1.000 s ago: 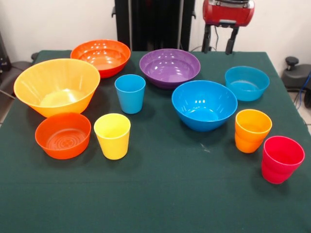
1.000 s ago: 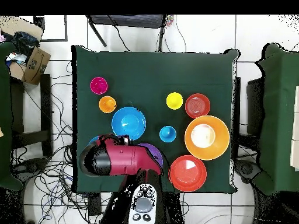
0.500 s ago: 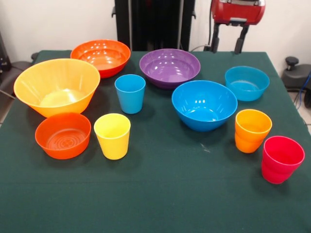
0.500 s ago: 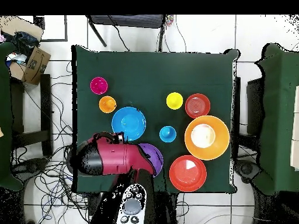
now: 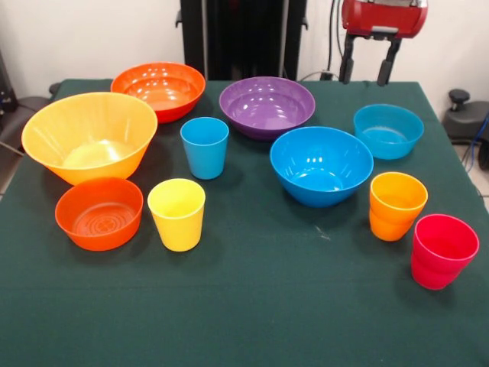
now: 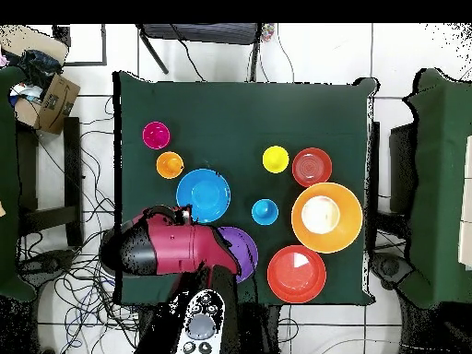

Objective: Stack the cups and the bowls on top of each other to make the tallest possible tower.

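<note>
All cups and bowls stand apart and upright on the green table (image 5: 252, 306). At the left are the big yellow-orange bowl (image 5: 89, 136), wide orange bowl (image 5: 158, 89), small orange bowl (image 5: 99, 213), yellow cup (image 5: 176, 214) and blue cup (image 5: 204, 147). The purple bowl (image 5: 267, 105) and big blue bowl (image 5: 321, 164) are in the middle. The small teal bowl (image 5: 388, 130), orange cup (image 5: 396, 205) and red cup (image 5: 443, 250) are at the right. My gripper (image 5: 367, 69) hangs open and empty high above the table, near the big blue bowl. In the overhead view my arm (image 6: 166, 247) hides the teal bowl and part of the purple bowl (image 6: 243, 251).
The pedestal (image 5: 243, 38) stands behind the table's far edge. In the overhead view a cardboard box (image 6: 55, 100) and cables lie on the floor at the left, and another green table (image 6: 452, 184) stands at the right.
My gripper has moved to the right and slightly up in the front view. Overhead, the arm has swung left. No cup or bowl has moved.
</note>
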Available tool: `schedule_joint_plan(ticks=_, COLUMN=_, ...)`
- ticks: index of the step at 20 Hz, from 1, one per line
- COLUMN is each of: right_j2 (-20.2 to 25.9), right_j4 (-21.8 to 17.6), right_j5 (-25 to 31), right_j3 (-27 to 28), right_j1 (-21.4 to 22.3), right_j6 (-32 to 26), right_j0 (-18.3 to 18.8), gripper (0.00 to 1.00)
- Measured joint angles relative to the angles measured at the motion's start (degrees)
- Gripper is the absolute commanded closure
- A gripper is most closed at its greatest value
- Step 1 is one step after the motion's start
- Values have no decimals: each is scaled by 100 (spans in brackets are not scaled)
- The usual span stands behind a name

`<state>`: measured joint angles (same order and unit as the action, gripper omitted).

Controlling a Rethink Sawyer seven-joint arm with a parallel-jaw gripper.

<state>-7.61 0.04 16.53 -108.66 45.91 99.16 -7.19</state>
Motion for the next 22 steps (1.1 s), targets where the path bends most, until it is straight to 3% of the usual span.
schedule_joint_plan(ticks=22, right_j2=-102, right_j4=0, right_j5=0, right_j3=16, right_j1=-7, right_j6=0, right_j0=-4, gripper=0)
